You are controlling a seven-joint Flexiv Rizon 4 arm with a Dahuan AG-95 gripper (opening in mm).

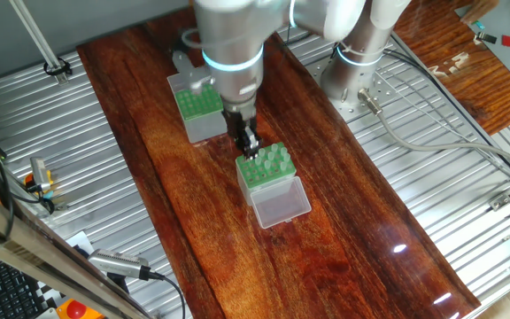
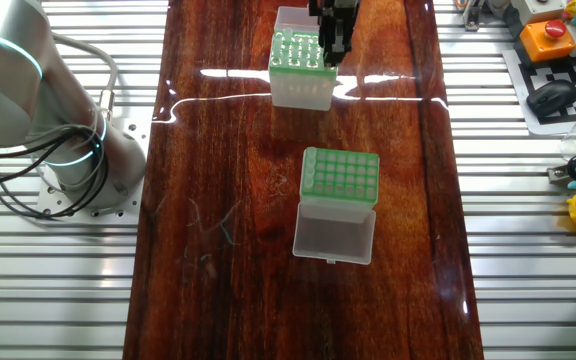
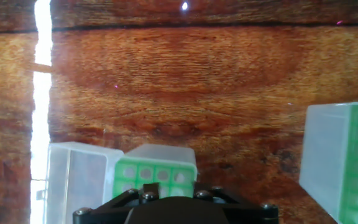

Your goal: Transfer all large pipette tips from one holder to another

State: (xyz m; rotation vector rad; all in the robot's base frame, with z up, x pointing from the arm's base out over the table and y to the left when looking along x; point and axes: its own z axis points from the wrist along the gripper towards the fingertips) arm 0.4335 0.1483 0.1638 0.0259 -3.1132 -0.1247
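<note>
On the dark red wooden bench, the claw hangs over the edge of the whitish clear-lidded tip box, where large pipette tips stand. Whether its fingers hold anything cannot be told. The grey-sided tip box sits just behind.

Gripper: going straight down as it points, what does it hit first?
Probably the large pipette tips standing in the clear-lidded holder right beneath the gripper; how near the jaws already are is unclear.
</note>
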